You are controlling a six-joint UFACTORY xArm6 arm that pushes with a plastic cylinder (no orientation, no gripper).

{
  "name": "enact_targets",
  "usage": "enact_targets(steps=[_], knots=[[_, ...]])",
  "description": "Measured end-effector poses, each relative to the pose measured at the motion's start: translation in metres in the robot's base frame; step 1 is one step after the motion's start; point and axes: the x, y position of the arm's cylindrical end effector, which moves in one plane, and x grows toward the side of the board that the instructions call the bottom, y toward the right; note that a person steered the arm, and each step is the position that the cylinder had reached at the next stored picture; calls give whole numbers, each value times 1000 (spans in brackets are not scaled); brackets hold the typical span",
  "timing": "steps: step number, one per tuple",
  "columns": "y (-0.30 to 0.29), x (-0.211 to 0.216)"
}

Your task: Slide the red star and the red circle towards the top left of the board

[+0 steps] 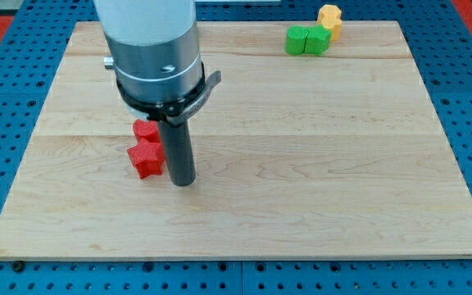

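Note: grey cylindrical arm housing (150,49) cut off by view's top. Housing and dark rod (179,152) hide part of upper red block (145,129); you cannot confirm its shape. Yellow block (329,20) shape unclear; partly behind green blocks (307,39).

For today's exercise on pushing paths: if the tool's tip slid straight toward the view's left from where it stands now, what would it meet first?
My tip sits just right of the red star, so it would likely meet that first; whether they already touch is unclear. The other red block lies higher, beyond the star.
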Motion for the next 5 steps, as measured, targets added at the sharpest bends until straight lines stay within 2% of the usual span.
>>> enact_targets(steps=[1, 3, 5], knots=[[-21, 5], [-48, -16], [-48, -63]])
